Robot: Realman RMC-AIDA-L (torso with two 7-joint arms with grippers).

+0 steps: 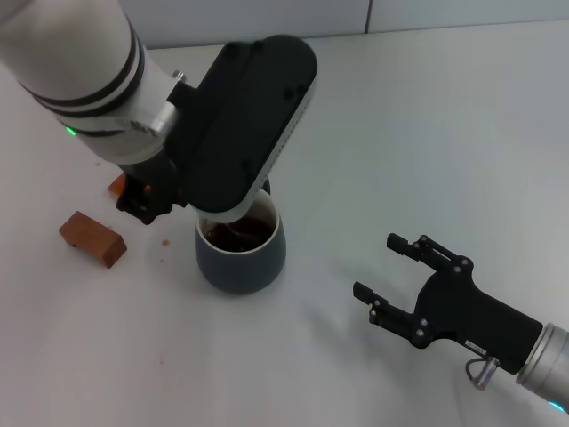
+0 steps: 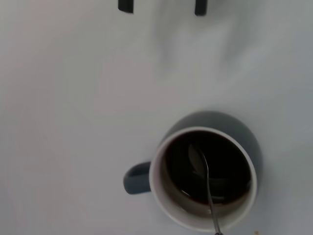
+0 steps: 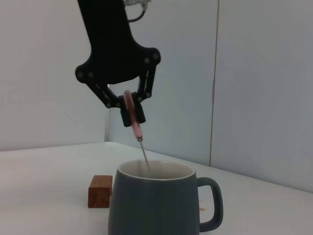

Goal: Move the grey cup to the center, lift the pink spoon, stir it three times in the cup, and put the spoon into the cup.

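Observation:
The grey cup [image 1: 240, 260] stands on the white table with dark brown liquid inside; it also shows in the left wrist view [image 2: 234, 128] and the right wrist view [image 3: 151, 208]. My left gripper [image 3: 129, 110] hangs right above the cup, shut on the pink handle of the pink spoon [image 3: 132, 116]. The spoon tilts down, and its metal neck and bowl [image 2: 199, 161] dip into the liquid. In the head view the left arm's black wrist housing [image 1: 244, 124] hides part of the gripper and most of the spoon. My right gripper [image 1: 375, 265] is open and empty, low over the table to the right of the cup.
Two reddish-brown wooden blocks lie left of the cup, one [image 1: 92, 238] in the open and one [image 1: 117, 185] partly under the left arm. One block [image 3: 100, 191] shows beside the cup in the right wrist view. A wall borders the table's far edge.

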